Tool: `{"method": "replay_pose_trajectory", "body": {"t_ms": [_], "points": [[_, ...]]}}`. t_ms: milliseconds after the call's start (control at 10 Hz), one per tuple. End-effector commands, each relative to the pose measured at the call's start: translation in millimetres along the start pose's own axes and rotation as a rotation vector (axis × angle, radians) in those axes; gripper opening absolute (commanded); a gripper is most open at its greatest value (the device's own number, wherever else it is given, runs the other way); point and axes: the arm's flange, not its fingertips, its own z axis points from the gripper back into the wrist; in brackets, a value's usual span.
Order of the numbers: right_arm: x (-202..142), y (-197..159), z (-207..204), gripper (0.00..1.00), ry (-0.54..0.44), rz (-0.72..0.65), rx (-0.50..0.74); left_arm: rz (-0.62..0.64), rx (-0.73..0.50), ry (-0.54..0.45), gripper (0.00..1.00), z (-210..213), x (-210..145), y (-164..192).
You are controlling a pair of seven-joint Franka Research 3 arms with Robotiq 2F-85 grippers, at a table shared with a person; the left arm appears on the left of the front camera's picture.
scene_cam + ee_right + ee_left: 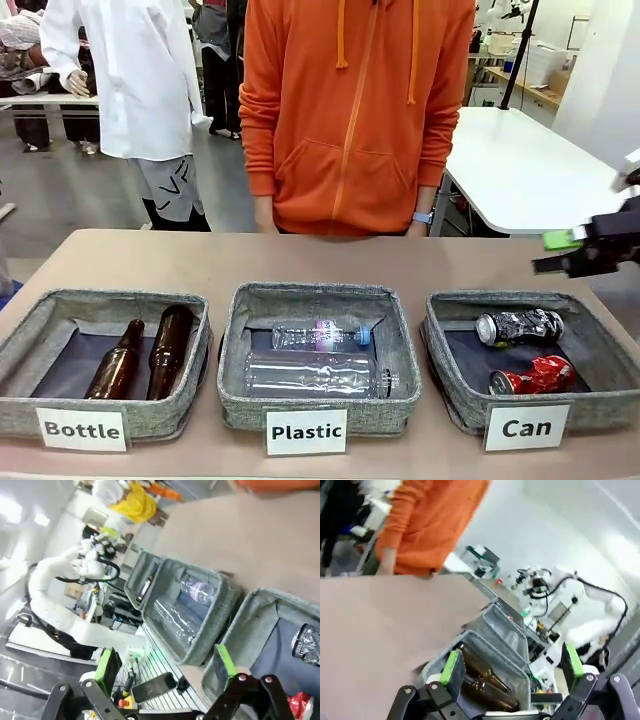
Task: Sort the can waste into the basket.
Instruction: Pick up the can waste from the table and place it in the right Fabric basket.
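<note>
Both cans, the patterned can (518, 326) and the red can (533, 376), already lay inside the "Can" basket (455, 385), and with the right gripper (565, 252) and left gripper (512, 667) spread wide and empty, sorting looked finished, leaving only retreat.

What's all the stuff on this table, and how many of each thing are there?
Baskets: three, grey, in a row, labelled Bottle, Plastic and Can.
Glass bottles: two, brown, lying in the Bottle basket.
Plastic bottles: two, clear, lying in the Plastic basket.
Cans: two in the Can basket, one black-and-silver, one red and dented.
Table: one, tan.
Person: one, orange hoodie, far side.
Right gripper: open, above the table's right edge.
Left gripper: open, left of the Bottle basket.
</note>
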Motion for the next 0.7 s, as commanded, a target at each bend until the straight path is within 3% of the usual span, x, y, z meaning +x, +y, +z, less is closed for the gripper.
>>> {"method": "replay_pose_trajectory", "body": {"t_ms": [0, 300, 400, 500, 600], "points": [[-2.4, 6.6, 23.7, 1.0, -0.048, 0.035, 0.03, -0.073, -0.051, 0.134, 1.0, -26.3, 10.8, -7.5], [-2.4, 6.6, 23.7, 1.0, -0.048, 0.035, 0.03, -0.071, -0.012, 0.395, 1.0, -90.1, 33.1, -32.1], [-2.4, 6.6, 23.7, 1.0, -0.048, 0.035, 0.03, -0.06, 0.007, 0.452, 1.0, -115.4, 25.9, -27.9], [-2.4, 6.6, 23.7, 1.0, -0.048, 0.035, 0.03, -0.084, -0.055, 0.311, 1.0, -77.2, 34.3, -18.3], [-2.4, 6.6, 23.7, 1.0, -0.048, 0.035, 0.03, -0.084, -0.055, 0.311, 1.0, -77.2, 34.3, -18.3]]}}
